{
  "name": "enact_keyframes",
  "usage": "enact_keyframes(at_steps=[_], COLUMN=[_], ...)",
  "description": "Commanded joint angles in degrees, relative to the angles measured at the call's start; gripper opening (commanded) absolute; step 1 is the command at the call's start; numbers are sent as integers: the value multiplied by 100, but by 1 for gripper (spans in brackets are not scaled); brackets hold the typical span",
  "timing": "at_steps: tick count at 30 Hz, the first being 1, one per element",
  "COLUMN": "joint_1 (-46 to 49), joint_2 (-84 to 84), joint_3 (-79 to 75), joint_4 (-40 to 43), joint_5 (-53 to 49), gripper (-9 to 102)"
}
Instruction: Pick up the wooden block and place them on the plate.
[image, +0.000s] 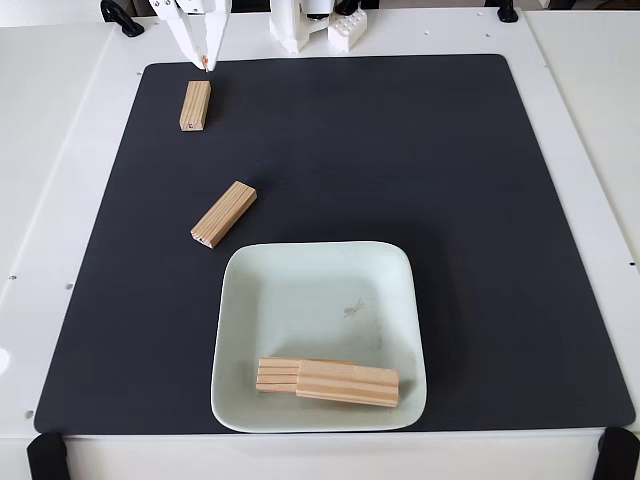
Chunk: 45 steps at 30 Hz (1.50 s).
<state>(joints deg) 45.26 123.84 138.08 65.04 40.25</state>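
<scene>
One wooden block (195, 105) lies upright on the black mat at the upper left. A second wooden block (224, 214) lies slanted just above the plate's upper-left corner. The pale mint plate (320, 250) sits at the lower middle and holds two more wooden blocks (347, 384) near its front rim, side by side and partly overlapping. My white gripper (204, 64) hangs at the mat's far edge, just above the upper-left block. Its fingers meet at the tip with nothing between them.
The black mat (430, 170) covers most of the white table. The arm's white base (295, 25) and a white studded brick (347, 30) stand at the top edge. Black clamps (45, 455) sit at the table's corners.
</scene>
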Motion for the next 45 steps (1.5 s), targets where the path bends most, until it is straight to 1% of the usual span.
enact_keyframes(at_steps=[1, 5, 10, 16, 21, 24, 27, 32, 34, 36, 45], joint_1=[70, 70, -35, -193, -132, -158, -176, -193, -264, -396, -765], joint_2=[44, 97, 35, 26, 26, 26, 26, 26, 26, 26, 26], joint_3=[-114, -149, -545, -606, -519, -536, -519, -501, -439, -316, -211], joint_4=[-9, -26, -44, -53, -527, -563, -545, -492, -510, -501, -527], joint_5=[105, 141, 193, 492, 431, 422, 422, 422, 422, 422, 510], gripper=[-1, 0, 0, 0, 0, 0, 7, 29, 35, 37, 37])
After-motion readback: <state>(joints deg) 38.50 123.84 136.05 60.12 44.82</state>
